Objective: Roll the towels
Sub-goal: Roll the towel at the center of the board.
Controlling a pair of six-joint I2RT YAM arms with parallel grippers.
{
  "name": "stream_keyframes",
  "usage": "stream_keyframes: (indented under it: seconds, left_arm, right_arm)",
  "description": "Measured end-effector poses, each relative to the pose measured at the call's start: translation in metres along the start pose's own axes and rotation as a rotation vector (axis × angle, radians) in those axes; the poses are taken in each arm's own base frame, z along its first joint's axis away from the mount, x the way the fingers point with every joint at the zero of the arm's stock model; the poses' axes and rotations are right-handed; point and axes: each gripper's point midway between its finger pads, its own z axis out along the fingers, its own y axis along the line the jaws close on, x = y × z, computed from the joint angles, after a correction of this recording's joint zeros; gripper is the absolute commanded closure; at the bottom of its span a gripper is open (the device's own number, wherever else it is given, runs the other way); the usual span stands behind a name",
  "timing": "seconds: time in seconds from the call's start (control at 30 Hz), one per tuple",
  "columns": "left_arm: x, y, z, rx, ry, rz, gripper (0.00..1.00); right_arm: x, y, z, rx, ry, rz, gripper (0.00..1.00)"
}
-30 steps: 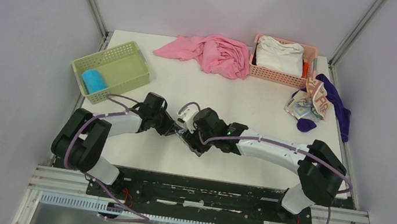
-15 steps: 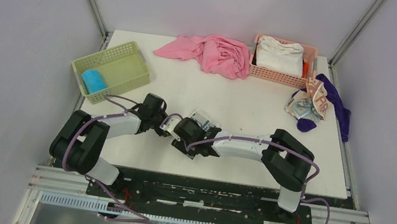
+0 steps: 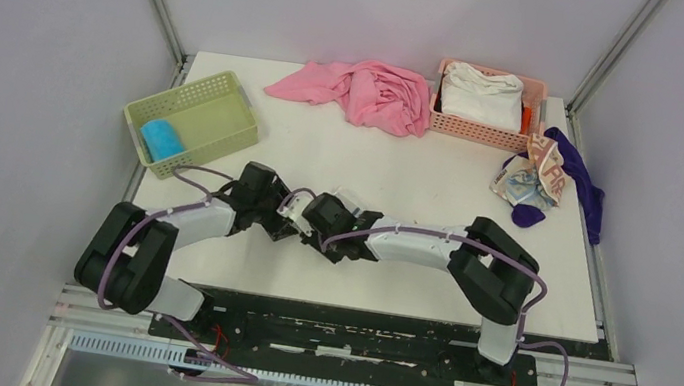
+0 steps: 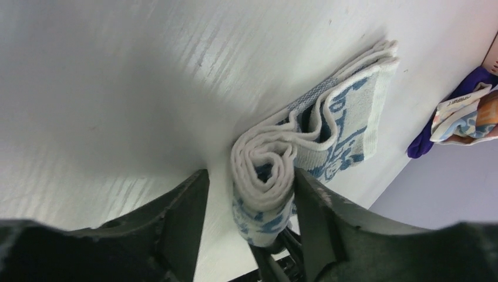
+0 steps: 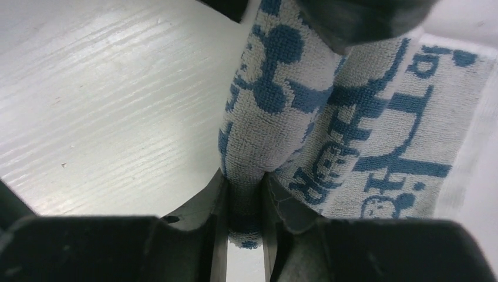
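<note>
1. Close in, at about 12 o'clock from the arm bases, both grippers meet tip to tip low over the table (image 3: 420,184).
2. Between them lies the printed towel (image 4: 340,111). It is partly rolled, with a tight coil at the near end and a flat, folded tail running away toward 1 o'clock.
3. The left gripper (image 4: 249,182) straddles the coil with its jaws apart. One finger touches the coil's side and the other stands off with a gap.
4. The right gripper (image 5: 245,185) is clamped on the coil's other end, pinching the cloth thin.
5. The roll looks roughly half done. With the left jaws loose, the coil could spring open.
6. The right grip should hold the core firm while the left closes again. Then the coil should be turned toward the tail, with the layer edges lined up and the cloth taut.
7. Farther off at 10 o'clock, the blue towel (image 3: 162,138) sits in a green basket (image 3: 230,102) and looks rolled.
8. At 2 o'clock the RABBIT towel (image 3: 534,175) lies crumpled and is not yet rolled.
</note>
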Motion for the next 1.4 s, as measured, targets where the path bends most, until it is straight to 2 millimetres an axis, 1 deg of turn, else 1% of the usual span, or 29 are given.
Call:
stream_keyframes:
  seconds: [0.1, 0.13, 0.17, 0.23, 0.37, 0.5, 0.63, 0.77, 0.87, 1.03, 1.2, 1.37, 1.4]
  left_arm:
    - [-0.005, 0.004, -0.009, 0.001, -0.033, -0.004, 0.21]
    - [-0.007, 0.005, -0.012, 0.003, -0.046, -0.006, 0.19]
    - [-0.009, 0.007, -0.015, 0.001, -0.059, -0.008, 0.14]
    - [-0.011, 0.01, -0.022, 0.002, -0.077, -0.007, 0.1]
    - [-0.012, 0.011, -0.034, 0.031, -0.106, -0.006, 0.09]
    - [-0.008, 0.009, -0.044, 0.08, -0.116, 0.004, 0.09]
    - [-0.003, 0.008, -0.046, 0.114, -0.098, 0.011, 0.11]
    - [0.004, 0.011, -0.042, 0.121, -0.066, 0.012, 0.13]
    - [0.007, 0.011, -0.038, 0.124, -0.044, 0.012, 0.17]
    - [0.013, 0.014, -0.027, 0.114, -0.005, 0.014, 0.23]
    - [0.023, 0.003, -0.014, 0.143, 0.043, 0.049, 0.31]
    - [0.028, -0.006, -0.002, 0.154, 0.063, 0.071, 0.43]
    - [0.028, -0.007, 0.0, 0.152, 0.067, 0.072, 0.48]
  right_arm:
    - [-0.002, -0.002, -0.001, -0.091, -0.018, 0.057, 0.79]
    - [-0.002, -0.004, -0.001, -0.139, -0.028, 0.093, 0.8]
    - [-0.002, -0.005, -0.002, -0.187, -0.036, 0.127, 0.81]
    - [-0.002, -0.006, -0.003, -0.284, -0.055, 0.193, 0.82]
    - [-0.003, -0.004, -0.011, -0.496, -0.095, 0.338, 0.82]
    - [-0.005, 0.005, -0.016, -0.692, -0.115, 0.454, 0.82]
    - [-0.009, 0.012, -0.018, -0.862, -0.124, 0.57, 0.82]
    - [-0.012, 0.009, -0.018, -0.966, -0.136, 0.684, 0.82]
    - [-0.008, 0.006, -0.015, -1.015, -0.123, 0.76, 0.81]
    - [-0.002, 0.004, -0.012, -1.054, -0.094, 0.832, 0.81]
    - [0.0, 0.004, -0.011, -1.064, -0.082, 0.854, 0.77]
    - [0.004, 0.004, -0.009, -1.049, -0.069, 0.854, 0.68]
    - [0.005, 0.004, -0.009, -1.043, -0.063, 0.854, 0.66]
